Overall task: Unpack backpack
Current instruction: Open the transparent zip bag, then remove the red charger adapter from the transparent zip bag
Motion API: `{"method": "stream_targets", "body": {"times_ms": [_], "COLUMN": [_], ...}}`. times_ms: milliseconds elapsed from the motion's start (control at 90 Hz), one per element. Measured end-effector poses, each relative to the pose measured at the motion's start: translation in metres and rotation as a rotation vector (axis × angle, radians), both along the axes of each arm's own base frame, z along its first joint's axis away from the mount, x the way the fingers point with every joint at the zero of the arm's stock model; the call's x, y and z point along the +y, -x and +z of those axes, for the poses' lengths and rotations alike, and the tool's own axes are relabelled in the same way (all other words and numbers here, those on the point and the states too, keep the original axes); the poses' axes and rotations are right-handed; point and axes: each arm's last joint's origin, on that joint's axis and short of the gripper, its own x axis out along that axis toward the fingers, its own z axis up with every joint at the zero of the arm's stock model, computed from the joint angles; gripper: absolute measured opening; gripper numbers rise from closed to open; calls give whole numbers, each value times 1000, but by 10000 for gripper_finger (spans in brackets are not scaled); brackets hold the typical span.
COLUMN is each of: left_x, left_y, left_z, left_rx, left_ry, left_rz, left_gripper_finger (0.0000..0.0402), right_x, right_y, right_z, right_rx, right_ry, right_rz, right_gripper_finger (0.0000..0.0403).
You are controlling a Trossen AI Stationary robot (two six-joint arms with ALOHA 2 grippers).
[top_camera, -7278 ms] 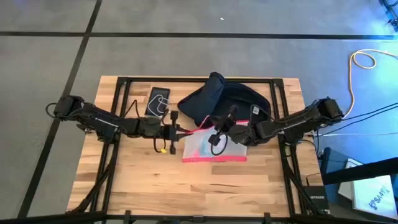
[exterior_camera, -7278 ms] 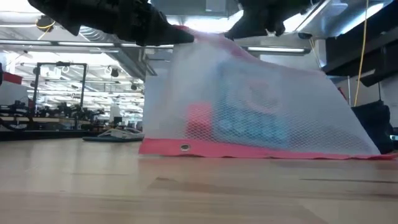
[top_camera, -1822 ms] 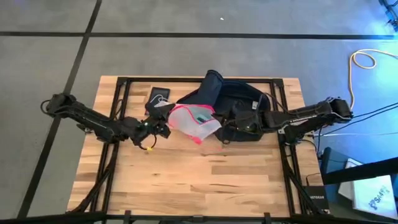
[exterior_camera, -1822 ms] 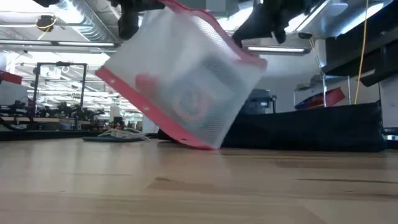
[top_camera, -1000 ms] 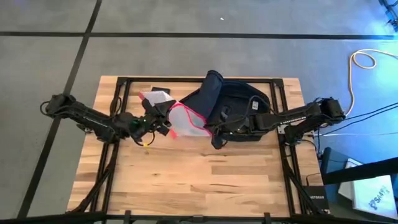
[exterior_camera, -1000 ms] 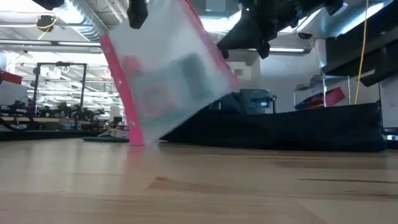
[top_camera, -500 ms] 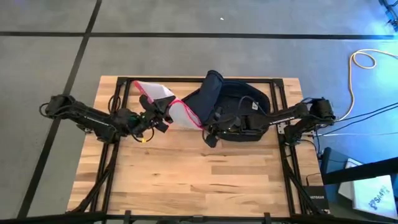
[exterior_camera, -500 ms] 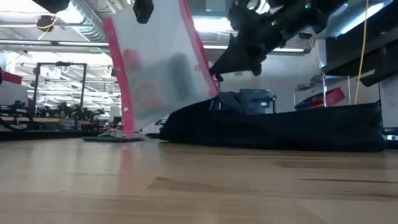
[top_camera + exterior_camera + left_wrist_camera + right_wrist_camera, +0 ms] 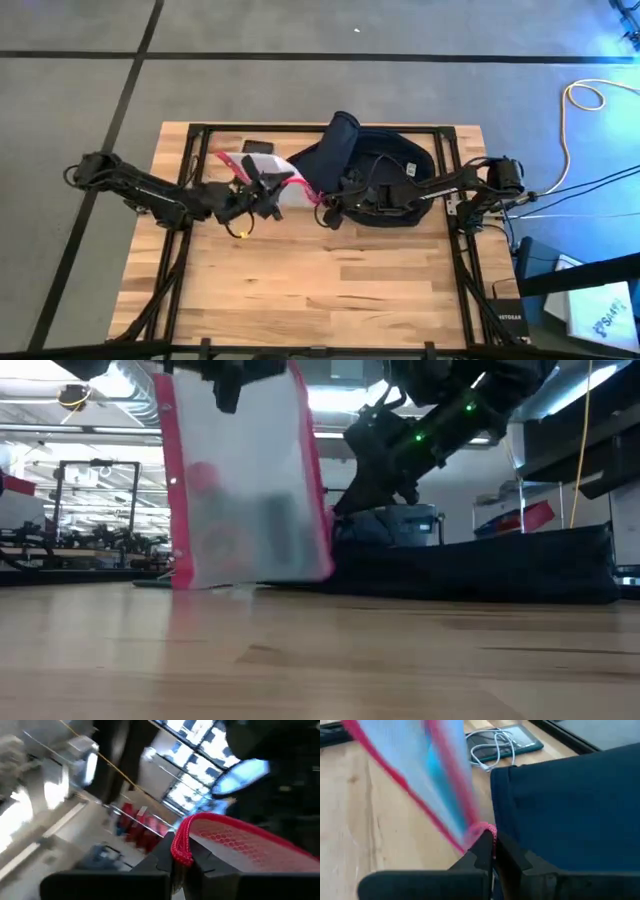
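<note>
1. I have the pouch [image 9: 268, 172] hanging between my two grippers, held up over the wooden table [image 9: 330, 290] just left of the backpack [image 9: 375, 175].
2. My left gripper [image 9: 176, 862] is pinched on the pouch's red corner; the fingers squeeze the rolled red hem in the left wrist view.
3. My right gripper [image 9: 492, 851] is pinched on another pink-red corner of the pouch, right against the backpack's navy fabric.
4. The pouch is clear mesh with a red-pink border. In the low view it hangs nearly upright, its lower edge at the table top.
5. Inside the pouch I see a red blob and a darker greyish shape; too blurred to tell what they are.
6. The backpack is dark navy soft fabric, lying flat at the table's far middle, with a flap standing up at its left end.
7. A dark flat device [image 9: 512, 742] with a white coiled cable [image 9: 492, 747] on it lies on the table beyond the pouch, near the backpack's edge.
</note>
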Motion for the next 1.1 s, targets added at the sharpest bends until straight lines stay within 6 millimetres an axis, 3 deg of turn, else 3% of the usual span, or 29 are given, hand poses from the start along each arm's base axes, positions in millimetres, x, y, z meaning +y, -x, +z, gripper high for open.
{"method": "stream_targets", "body": {"times_ms": [244, 411, 644, 833, 1100], "left_x": [-13, -25, -38, -41, -41], "left_y": [-11, -11, -5, -2, 1], "left_z": [-26, -49, -59, -66, -71], "left_rx": [36, 202, 241, 305, 334], "left_ry": [184, 203, 309, 318, 368], "left_rz": [-53, -77, -103, -99, -90], "left_gripper_finger": [0, 0, 0, 0, 0], "right_x": [-1, 0, 11, 27, 62], "right_y": [0, 0, -1, -1, 3], "right_z": [-6, -6, -6, -6, -6], "right_rx": [28, 23, 16, 22, 39], "right_ry": [30, 11, -10, -35, 61], "right_rz": [-54, -29, 1, 108, 208], "right_gripper_finger": [0, 0, 0, 6, 30]}}
